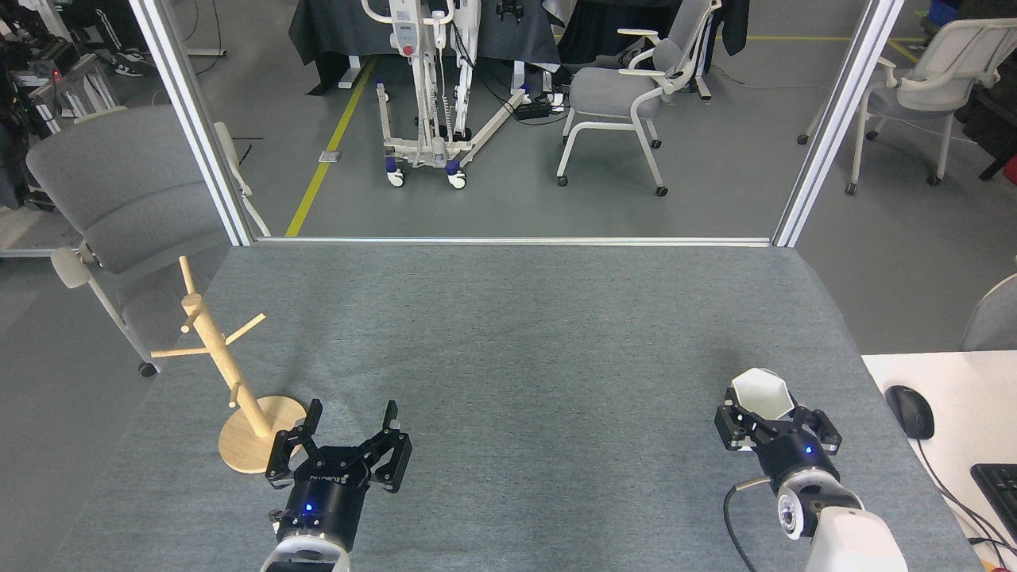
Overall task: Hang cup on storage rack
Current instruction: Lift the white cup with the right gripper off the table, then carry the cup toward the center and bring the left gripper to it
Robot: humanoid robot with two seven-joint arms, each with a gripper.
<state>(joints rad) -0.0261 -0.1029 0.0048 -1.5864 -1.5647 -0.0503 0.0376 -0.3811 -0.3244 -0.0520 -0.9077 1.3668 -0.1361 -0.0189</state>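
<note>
Right gripper (764,425): jaws closed around the lower body of the cup (761,393), pinching it from both sides; cup white, faceted, six-sided rim, mouth open upward, interior visible and empty. Whether its base touches the counter (524,349) or is raised just clear cannot be told from this view. Position: near right part of the counter, well apart from the rack. Left gripper (349,433): jaws spread wide, holding nothing, well above the near left part of the counter, just beside the rack's round base. Storage rack (218,361): light wood, disc base flat on the counter near the left edge, post leaning in the view toward the far left, several thin pegs angled outward, all bare; no cup hangs on any of them. Surround: grey fabric-covered counter, otherwise bare between the two arms; a white side desk (945,413) at right with a computer mouse (910,411) and the corner of a keyboard (997,488); chairs and a wheeled stand on the floor beyond. Progress, as judged: the cup appears secured in the right jaws, so the pick is done or nearly so. Remaining: carrying the cup across the full width of the counter to the rack, turning it to meet a peg, seating it there and letting go.
</note>
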